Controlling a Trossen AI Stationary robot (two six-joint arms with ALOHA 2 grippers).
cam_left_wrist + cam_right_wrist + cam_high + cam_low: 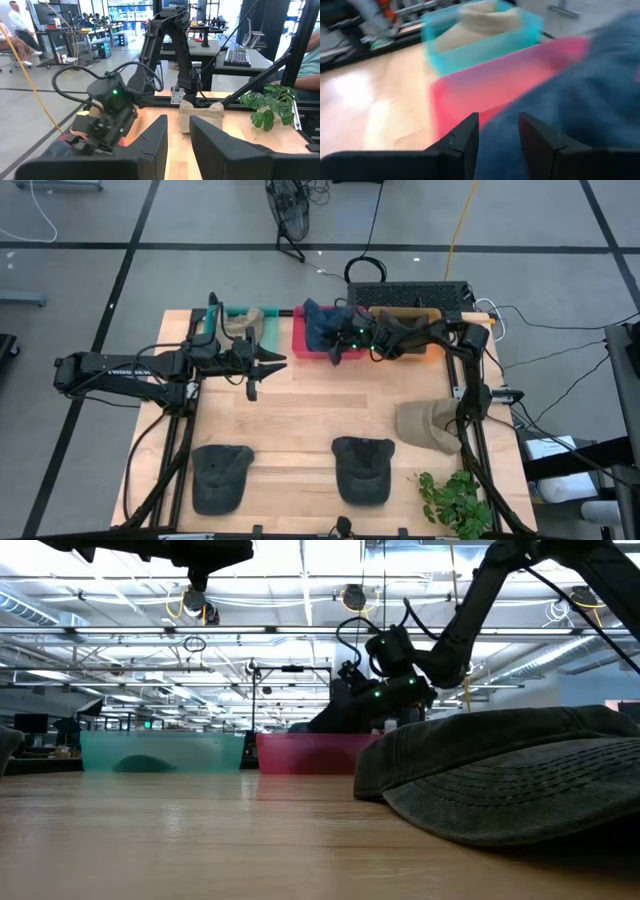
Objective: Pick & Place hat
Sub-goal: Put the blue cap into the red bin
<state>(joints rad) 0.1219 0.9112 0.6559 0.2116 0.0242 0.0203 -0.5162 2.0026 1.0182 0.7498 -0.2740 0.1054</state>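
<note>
A blue hat (320,322) is bunched over the pink bin (300,342) at the table's far edge, with my right gripper (338,345) open at it. In the right wrist view the blue hat (580,90) fills the space past the fingers. In the low view the hat (335,710) stands higher than the pink bin's rim (300,740). To the left, a teal bin (268,328) holds a tan hat (240,322). My left gripper (272,363) hovers near the teal bin, pointing level, open by a narrow gap with nothing in it (178,130). My right gripper has blue cloth of the hat (500,145) beyond its two open fingers; which part of the hat, I cannot tell. The fingers come from the table's right, slanting slightly down. The hat hangs bunched at the pink bin; whether it rests on the bin's floor is hidden.
A tan hat (425,425) lies at the table's right, and two dark hats (220,475) (362,468) lie near the front edge. A plant (455,500) stands at the front right corner. An orange bin (405,330) sits right of the pink one.
</note>
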